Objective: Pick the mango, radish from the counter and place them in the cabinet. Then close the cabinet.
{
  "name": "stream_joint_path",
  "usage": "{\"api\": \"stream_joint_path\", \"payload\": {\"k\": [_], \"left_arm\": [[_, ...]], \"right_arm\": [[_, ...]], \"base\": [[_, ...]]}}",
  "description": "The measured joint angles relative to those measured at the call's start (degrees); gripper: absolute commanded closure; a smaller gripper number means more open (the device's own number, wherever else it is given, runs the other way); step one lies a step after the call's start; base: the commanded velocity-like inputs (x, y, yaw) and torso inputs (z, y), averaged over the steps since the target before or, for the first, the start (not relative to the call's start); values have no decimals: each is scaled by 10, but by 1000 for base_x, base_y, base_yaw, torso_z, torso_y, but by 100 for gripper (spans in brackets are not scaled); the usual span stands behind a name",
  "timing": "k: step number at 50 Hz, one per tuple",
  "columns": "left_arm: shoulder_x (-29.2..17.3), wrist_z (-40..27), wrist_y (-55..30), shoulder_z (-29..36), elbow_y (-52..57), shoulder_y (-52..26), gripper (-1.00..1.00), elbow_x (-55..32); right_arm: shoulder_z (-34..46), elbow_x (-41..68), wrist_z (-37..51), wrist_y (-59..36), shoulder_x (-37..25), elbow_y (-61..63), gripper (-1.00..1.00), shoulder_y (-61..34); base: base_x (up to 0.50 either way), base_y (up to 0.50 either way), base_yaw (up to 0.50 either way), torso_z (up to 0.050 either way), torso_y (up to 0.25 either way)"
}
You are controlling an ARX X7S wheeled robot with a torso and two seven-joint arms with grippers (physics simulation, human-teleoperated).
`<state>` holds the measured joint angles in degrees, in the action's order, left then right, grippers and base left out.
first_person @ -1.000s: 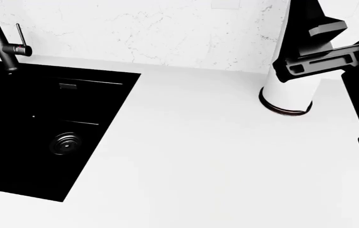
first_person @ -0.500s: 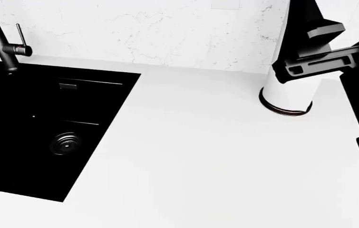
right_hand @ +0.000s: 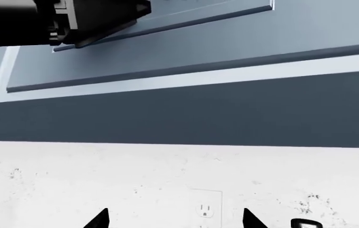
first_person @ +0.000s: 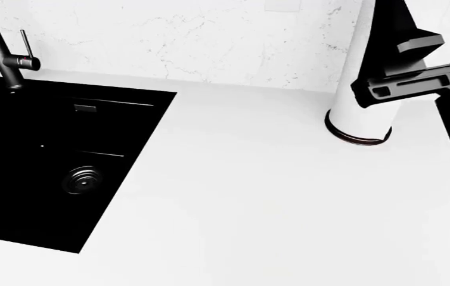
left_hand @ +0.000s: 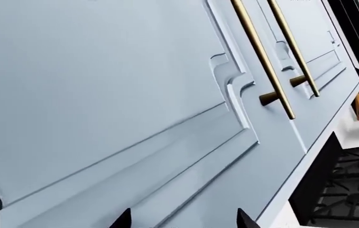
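I am not seeing the mango or the radish in any of my views, so I cannot tell where they are lying. The counter (first_person: 257,196) is showing as a broad white surface in the head view, spreading out in front of the marble backsplash (first_person: 193,36). At the left a black sink (first_person: 42,161) is sitting sunk into the counter, with a round drain (first_person: 81,179) in its floor and a dark faucet (first_person: 0,50) standing at its back edge. At the right a white cylinder with a dark base ring (first_person: 360,119) is standing upright on the counter near the backsplash, and a black arm (first_person: 415,83) is hanging partly in front of it. The left wrist camera is looking closely at pale blue cabinet doors (left_hand: 103,95) with two long brass handles (left_hand: 263,57); the doors are looking closed here, and a black gas stove (left_hand: 350,190) is appearing below them. The left gripper (left_hand: 184,219) is showing only two dark fingertips, which are standing apart with nothing between them. The right gripper (right_hand: 175,219) is also spreading its two tips apart, empty, and pointing at the backsplash with a wall socket (right_hand: 206,209) under the cabinets (right_hand: 198,52).
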<state>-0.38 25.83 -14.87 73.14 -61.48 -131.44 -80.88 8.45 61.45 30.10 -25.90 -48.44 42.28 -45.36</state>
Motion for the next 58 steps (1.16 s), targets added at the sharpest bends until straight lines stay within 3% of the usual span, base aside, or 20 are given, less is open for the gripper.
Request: {"api": "stream_joint_path", "payload": {"k": [6,31,45,58], "left_arm": [[-45,-68,7,20,89,7,-100,-2],[-311,-310,-7,108,434,42,-100,37],[-442,-368,26,145,581,82,-100,103],[-547,-370,57,162,689,113,-100,145]], "right_arm": [[-15,4,3,6,-12,2,-100,13],[-122,20,10,46,-73,7,-100,115],[-224,26,5,70,-92,14,-100,212],[-323,16,-13,83,-79,20,-100,316]], "base": [[0,0,1,0,0],[0,0,0,0,0],[0,0,0,0,0],[0,0,0,0,0]]}}
